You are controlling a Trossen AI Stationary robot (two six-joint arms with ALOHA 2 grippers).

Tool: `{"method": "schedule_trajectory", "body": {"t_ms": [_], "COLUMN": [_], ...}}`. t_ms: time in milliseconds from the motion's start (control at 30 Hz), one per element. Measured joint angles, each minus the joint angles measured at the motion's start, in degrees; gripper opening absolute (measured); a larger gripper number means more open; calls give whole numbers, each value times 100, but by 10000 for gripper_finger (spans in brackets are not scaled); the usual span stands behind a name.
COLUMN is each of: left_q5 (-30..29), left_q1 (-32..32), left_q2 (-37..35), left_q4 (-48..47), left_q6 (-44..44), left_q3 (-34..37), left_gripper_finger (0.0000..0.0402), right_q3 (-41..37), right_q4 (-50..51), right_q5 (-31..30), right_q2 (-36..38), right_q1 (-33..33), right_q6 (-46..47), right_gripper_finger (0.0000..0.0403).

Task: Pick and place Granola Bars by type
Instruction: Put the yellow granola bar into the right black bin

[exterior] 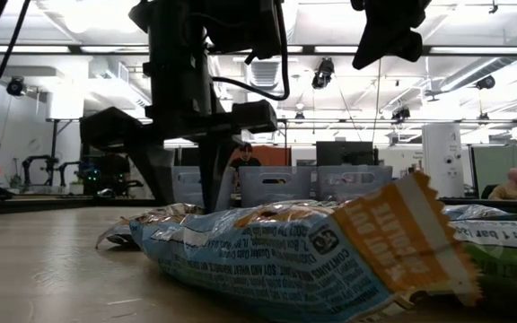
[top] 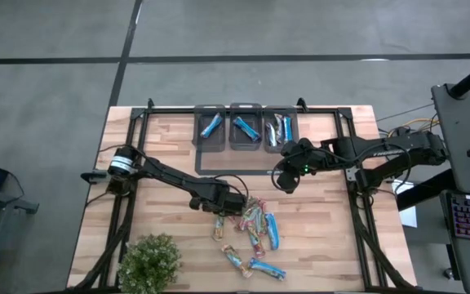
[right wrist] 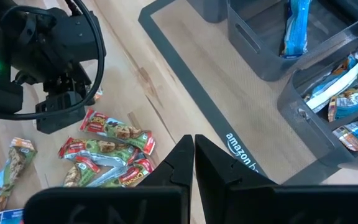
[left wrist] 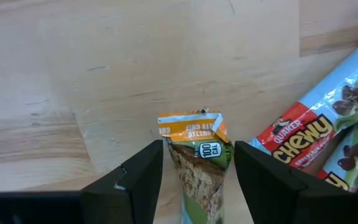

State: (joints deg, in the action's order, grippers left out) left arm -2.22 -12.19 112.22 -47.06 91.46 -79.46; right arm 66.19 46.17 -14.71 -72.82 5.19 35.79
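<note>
Several granola bars in multicoloured and blue wrappers lie in a loose pile (top: 255, 222) on the wooden table, right of centre; the pile also shows in the right wrist view (right wrist: 107, 149). My left gripper (top: 240, 203) is low at the pile's left edge and open. In the left wrist view its fingers (left wrist: 199, 149) stand on either side of a green and orange bar (left wrist: 199, 171) that lies flat on the wood. I see no touch. My right gripper (top: 286, 181) is shut and empty (right wrist: 193, 155), above the table between the pile and the bins.
Three grey bins (top: 246, 127) stand in a row at the far edge on a black-outlined mat (right wrist: 241, 146); they hold blue bars, and the right one (right wrist: 340, 93) holds mixed ones. A leafy plant (top: 149, 261) stands at the near left. Loose bars (top: 255, 263) lie toward the near edge.
</note>
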Motion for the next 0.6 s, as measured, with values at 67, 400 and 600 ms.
{"method": "schedule_trajectory", "body": {"t_ms": [67, 400, 600], "left_q5": [67, 289, 291], "left_q1": [9, 17, 20], "left_q2": [44, 162, 164], "left_q4": [-14, -15, -52], "left_q6": [-29, -135, -144], "left_q3": [0, 0, 2], "left_gripper_finger": [181, 179, 156], "right_q3": [0, 0, 0], "right_q4": [0, 39, 42], "right_q5": [-24, -47, -47], "right_q2": [0, 0, 0], "right_q1": [0, 0, 0], "right_q6": [-1, 0, 0], "right_gripper_finger": [8, 9, 8]}}
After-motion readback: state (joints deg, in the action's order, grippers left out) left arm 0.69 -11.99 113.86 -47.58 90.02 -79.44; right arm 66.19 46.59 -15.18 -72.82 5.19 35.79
